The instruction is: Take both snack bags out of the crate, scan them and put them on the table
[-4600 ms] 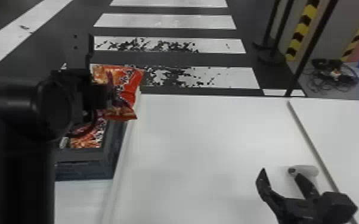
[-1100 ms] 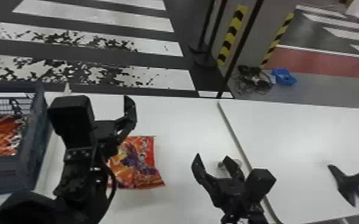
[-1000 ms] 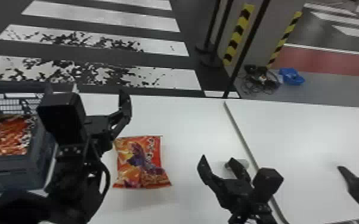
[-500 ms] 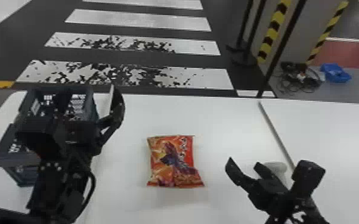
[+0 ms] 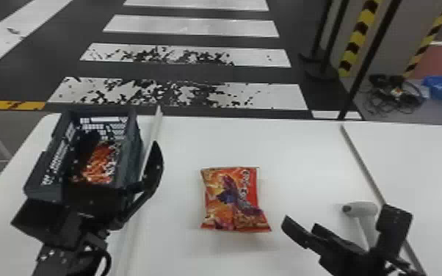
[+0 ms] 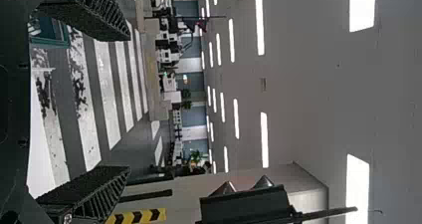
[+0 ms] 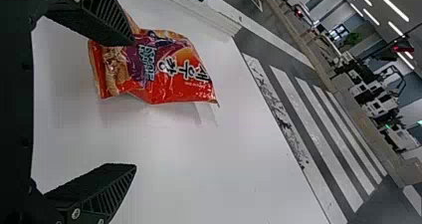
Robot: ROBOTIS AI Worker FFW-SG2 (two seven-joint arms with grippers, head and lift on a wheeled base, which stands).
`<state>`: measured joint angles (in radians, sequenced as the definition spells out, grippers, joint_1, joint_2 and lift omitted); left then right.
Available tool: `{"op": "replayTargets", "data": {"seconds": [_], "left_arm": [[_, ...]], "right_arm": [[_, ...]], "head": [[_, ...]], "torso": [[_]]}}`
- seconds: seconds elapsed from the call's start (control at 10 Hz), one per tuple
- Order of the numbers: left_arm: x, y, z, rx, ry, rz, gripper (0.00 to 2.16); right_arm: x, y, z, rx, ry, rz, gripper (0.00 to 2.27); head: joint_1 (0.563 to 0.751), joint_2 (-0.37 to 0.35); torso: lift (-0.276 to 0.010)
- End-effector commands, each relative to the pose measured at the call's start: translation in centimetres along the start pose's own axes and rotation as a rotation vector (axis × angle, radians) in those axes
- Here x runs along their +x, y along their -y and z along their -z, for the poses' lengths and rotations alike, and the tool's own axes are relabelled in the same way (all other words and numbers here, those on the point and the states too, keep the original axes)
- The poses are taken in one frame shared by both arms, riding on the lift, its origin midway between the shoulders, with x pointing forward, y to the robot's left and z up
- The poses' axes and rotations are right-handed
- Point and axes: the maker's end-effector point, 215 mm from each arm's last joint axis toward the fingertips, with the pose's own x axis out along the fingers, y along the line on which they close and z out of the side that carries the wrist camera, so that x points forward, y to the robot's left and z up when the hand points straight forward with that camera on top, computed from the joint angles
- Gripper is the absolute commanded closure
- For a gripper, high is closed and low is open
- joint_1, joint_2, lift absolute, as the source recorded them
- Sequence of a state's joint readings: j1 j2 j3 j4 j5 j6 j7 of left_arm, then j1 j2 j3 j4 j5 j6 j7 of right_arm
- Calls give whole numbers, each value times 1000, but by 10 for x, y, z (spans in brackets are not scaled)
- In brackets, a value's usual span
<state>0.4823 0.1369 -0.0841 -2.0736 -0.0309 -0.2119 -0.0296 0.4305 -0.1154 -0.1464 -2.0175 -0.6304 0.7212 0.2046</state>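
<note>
Left gripper (image 5: 93,183): spread wide, empty. Crate (image 5: 134,135) at its twelve o'clock, the near wall partly hidden behind it; second snack bag (image 5: 101,167) inside, also toward twelve. Gripper height against the crate rim: cannot tell.

First snack bag (image 5: 233,201): lying flat, printed face up, on the white table (image 5: 286,146), at the left gripper's three o'clock, well apart.

Right gripper (image 5: 341,216): likewise spread wide, nothing held. First snack bag at its nine to ten o'clock, a strip of tabletop between; in the right wrist view the bag shows beyond one finger (image 7: 99,20), off the line midway between the two. Pale scanner (image 5: 363,210): on the table, just past the right gripper, toward one o'clock.

Edges: white rail (image 5: 154,128) along the crate's three o'clock side, between crate and first bag; far table edge at twelve; dark seam (image 5: 364,165) at two. White tabletop around the first bag on all sides.

Poses: left arm from seven o'clock, fingers aimed forward, roughly level; right arm from five o'clock, fingers forward over the tabletop.
</note>
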Motion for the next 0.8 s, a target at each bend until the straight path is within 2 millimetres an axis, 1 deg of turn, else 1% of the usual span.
{"op": "replayTargets", "data": {"seconds": [0.0,0.1,0.2,0.3,0.4,0.7], "left_arm": [[-14,-3,-1,1,17,23,66],[-21,-2,4,-23,10,54,66],[-28,0,12,-36,-4,75,63],[-37,-5,14,-64,4,75,66],[-44,-10,18,-68,-6,61,66],[-63,-19,35,-84,-41,22,66]], "right_arm": [[-2,-8,7,7,-44,-29,124],[-2,-13,11,10,-69,-49,124],[-1,-18,22,20,-123,-60,120],[0,-25,23,26,-136,-84,117],[3,-27,25,37,-150,-98,113],[24,-30,35,109,-210,-148,113]], "head": [[695,-15],[695,-4],[695,5],[695,16],[695,34],[695,83]], "torso": [[-95],[-95],[-95],[-95],[-95],[-95]]}}
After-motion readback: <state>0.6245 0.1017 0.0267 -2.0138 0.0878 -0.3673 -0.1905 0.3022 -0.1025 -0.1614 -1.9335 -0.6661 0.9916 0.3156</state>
